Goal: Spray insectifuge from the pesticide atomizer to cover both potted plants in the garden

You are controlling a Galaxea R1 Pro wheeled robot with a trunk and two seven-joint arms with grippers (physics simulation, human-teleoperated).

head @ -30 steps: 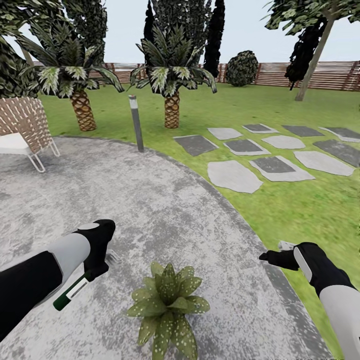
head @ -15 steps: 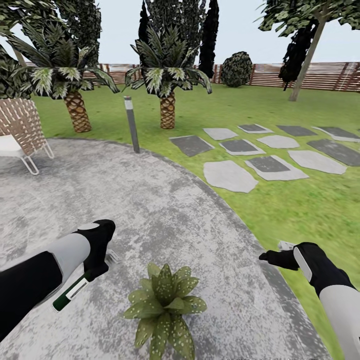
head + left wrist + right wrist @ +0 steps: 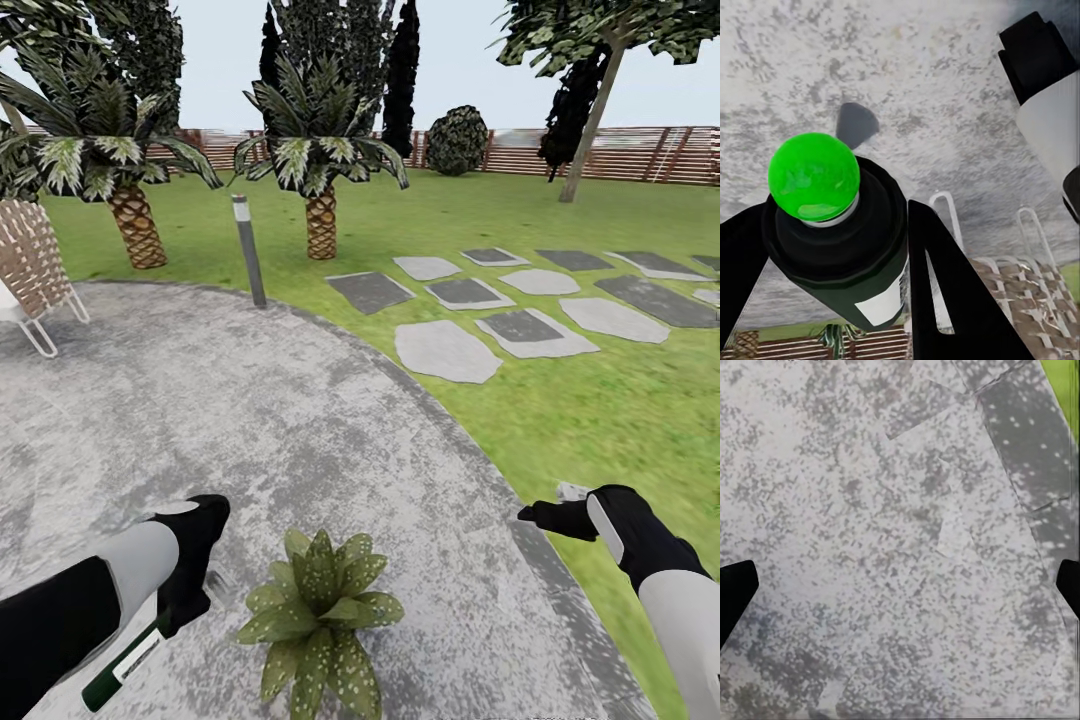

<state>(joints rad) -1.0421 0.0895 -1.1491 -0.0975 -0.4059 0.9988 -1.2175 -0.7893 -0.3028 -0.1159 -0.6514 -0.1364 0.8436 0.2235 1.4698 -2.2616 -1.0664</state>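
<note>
Gripped in the left hand, the pesticide atomizer is sitting clamped between the two black fingers, its dark bottle and white label showing in the left wrist view along with a bright green ball at its near end. From the head view the same bottle is slanting down and outward below the left hand, low over the grey mottled patio. One potted plant, a low rosette of pointed, pale-speckled leaves, is standing on the patio just beside that hand, toward the robot's right. The right hand is hanging released and carrying nothing near the patio's edge, with its fingertips showing wide apart at the two sides of the right wrist view above bare paving. Beyond the patio, grass is spreading out with flat stepping stones, a grey bollard, two palm plants, a wicker chair and a brown slatted fence.
</note>
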